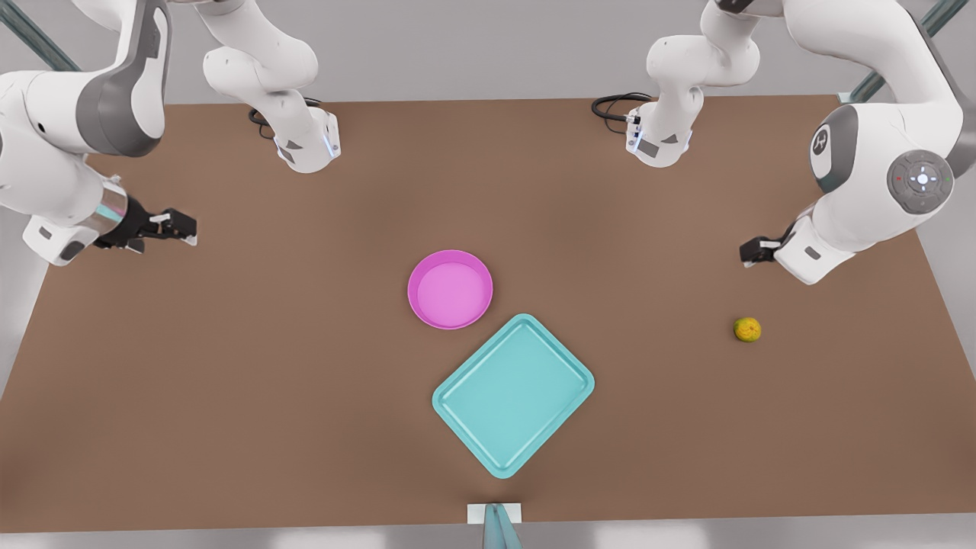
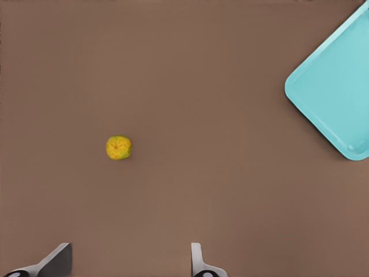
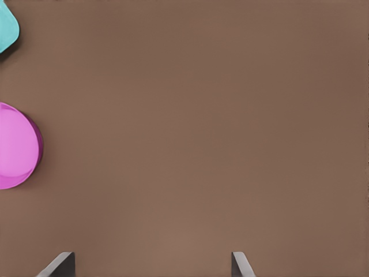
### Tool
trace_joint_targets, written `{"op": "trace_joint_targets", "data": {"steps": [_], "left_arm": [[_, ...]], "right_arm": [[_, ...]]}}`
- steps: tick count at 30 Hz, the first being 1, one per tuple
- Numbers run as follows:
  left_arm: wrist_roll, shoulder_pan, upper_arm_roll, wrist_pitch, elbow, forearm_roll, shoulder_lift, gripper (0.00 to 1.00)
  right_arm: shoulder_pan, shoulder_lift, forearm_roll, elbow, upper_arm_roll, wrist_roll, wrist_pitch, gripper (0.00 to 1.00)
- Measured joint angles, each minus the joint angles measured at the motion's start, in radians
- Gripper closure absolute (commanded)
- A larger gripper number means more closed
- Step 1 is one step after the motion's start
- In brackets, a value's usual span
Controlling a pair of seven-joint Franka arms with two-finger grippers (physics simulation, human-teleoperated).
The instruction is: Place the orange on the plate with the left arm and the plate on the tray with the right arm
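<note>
small round yellow-orange fruit (image 1: 747, 329) with greenish patches lay on the brown table (image 1: 229, 381) at the front view's right, well apart from the round pink-magenta shallow plate (image 1: 450, 290) near frame centre. flat teal rectangular tray (image 1: 513, 396) sat just below-right of the plate, nearly touching it. left gripper (image 1: 751, 252) hung at the right edge above the fruit, fingers (image 2: 199, 262) spread apart, empty. right gripper (image 1: 183, 227) hung at the left edge, fingers (image 3: 239, 264) likewise parted, holding nothing.
</note>
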Motion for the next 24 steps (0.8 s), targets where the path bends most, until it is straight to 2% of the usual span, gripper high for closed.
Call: {"op": "trace_joint_targets", "data": {"steps": [4,8,11,17,24], "left_arm": [[-0.012,0.014,0.021,0.047,-0.04,-0.002,0.074,0.0],[-0.013,0.118,0.053,0.245,-0.152,-0.026,0.276,0.0],[-0.001,0.146,0.056,0.415,-0.216,-0.039,0.342,0.0],[0.026,0.167,0.064,0.704,-0.308,-0.044,0.413,0.0],[0.053,0.182,0.082,0.837,-0.382,-0.039,0.416,0.0]], "right_arm": [[-0.004,0.039,0.01,0.028,0.002,-0.019,0.03,0.0],[0.007,0.119,0.039,0.08,0.021,-0.034,0.047,0.0],[0.032,0.156,0.075,0.098,0.062,-0.045,0.06,0.0],[0.033,0.141,0.085,0.09,0.069,-0.06,0.104,0.0],[0.036,0.131,0.077,0.082,0.07,-0.064,0.13,0.0]]}}
